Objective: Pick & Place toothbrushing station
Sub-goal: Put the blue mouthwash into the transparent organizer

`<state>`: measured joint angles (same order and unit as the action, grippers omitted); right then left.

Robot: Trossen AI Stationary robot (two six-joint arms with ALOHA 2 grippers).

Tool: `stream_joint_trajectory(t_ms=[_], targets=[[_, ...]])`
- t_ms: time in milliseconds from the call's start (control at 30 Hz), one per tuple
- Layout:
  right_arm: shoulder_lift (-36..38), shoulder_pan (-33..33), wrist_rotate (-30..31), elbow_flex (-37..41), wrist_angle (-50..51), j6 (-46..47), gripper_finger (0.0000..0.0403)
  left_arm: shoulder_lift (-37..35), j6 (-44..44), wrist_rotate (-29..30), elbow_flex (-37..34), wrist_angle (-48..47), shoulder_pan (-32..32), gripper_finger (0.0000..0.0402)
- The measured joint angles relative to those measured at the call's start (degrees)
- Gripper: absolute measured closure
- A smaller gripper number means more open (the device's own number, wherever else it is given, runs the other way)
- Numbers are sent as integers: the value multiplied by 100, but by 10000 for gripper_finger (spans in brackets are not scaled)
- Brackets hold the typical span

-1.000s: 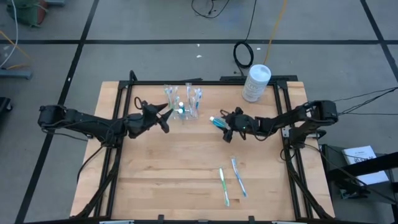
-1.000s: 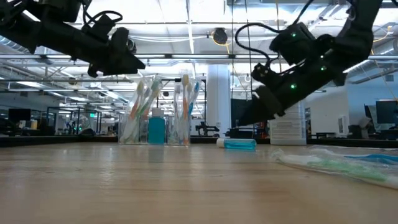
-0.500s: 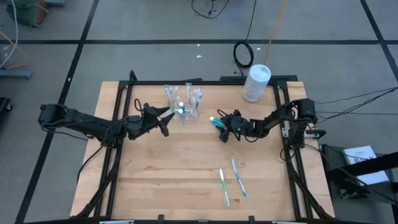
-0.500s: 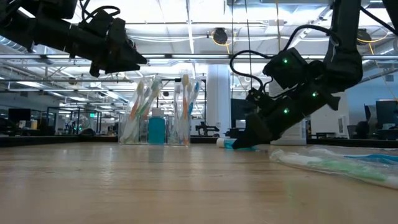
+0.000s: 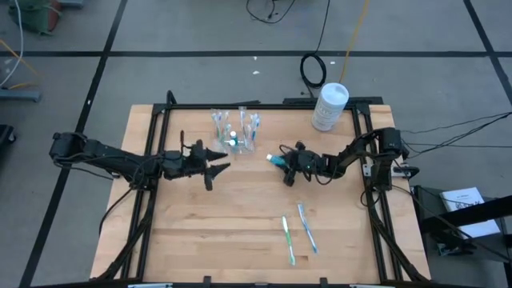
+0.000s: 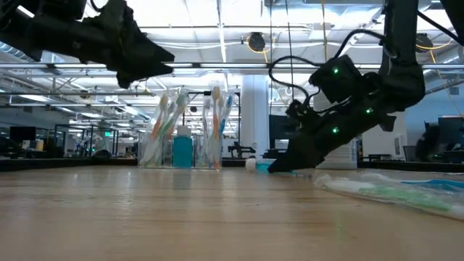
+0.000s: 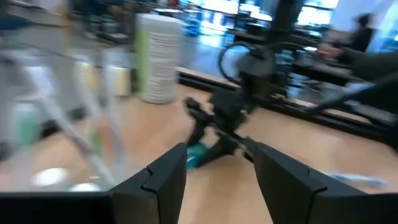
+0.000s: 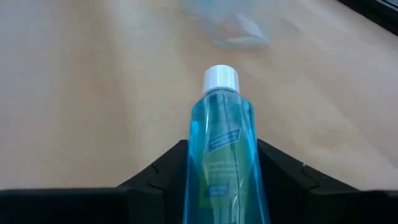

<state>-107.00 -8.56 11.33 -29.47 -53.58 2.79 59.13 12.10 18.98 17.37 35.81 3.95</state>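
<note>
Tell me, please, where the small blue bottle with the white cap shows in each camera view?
High view: blue bottle lies right of centre, at the right end effector.
Low view: bottle lies right of centre, behind the dark arm.
Left wrist view: teal shape mid-picture.
Right wrist view: bottle between the fingers.
Shared landmark: clear toothbrush holder, left of the bottle in high and low views.

From above, the toothbrushing station [image 5: 236, 132] stands near the far edge of the wooden surface [image 5: 240, 224], with the left gripper [image 5: 214, 159] just beside it on its near side, jaws apart. The right gripper [image 5: 286, 163] lies low around a small blue bottle [image 5: 274, 160]. Two wrapped toothbrushes [image 5: 298, 233] lie toward the near edge, and a white tub [image 5: 329, 106] stands at the far right corner.
</note>
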Motion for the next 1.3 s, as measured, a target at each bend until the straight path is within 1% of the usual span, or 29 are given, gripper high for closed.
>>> stream_joint_trajectory(t_ms=[67,133,233,300,333,400,467,533,633,700,833,1067,1300], targets=[[-9,158,-328,9,-398,-297,250,1,-3,-337,0,52,0,211],[7,326,-672,-3,-920,-588,243,49,-5,-512,1,227,5,211],[9,587,-1022,-41,-1643,-939,242,182,4,-553,9,547,4,211],[9,769,-1250,-213,-1814,-1174,245,309,81,-594,68,654,4,211],[13,872,-1296,-317,-1825,-1320,247,393,268,-647,126,656,4,211],[13,1046,-1273,-511,-1700,-1657,248,598,1014,-841,230,626,0,211],[13,1230,-1008,-734,-1346,-2121,247,874,1703,-1119,374,601,-4,211],[13,1414,-547,-954,-856,-2649,245,1188,2077,-1270,505,537,15,211],[13,1647,424,-1181,-301,-3286,247,1690,2436,-1271,719,356,116,211],[14,1724,880,-1246,-210,-3503,248,1988,2514,-1169,839,204,160,211],[17,1744,956,-1246,-153,-3556,243,2344,2592,-725,1029,27,177,211],[17,1741,963,-1246,-201,-3518,246,2424,2996,-699,1119,-13,173,211],[17,1646,962,-1244,-543,-3501,243,2426,3386,-700,1113,28,173,211]])
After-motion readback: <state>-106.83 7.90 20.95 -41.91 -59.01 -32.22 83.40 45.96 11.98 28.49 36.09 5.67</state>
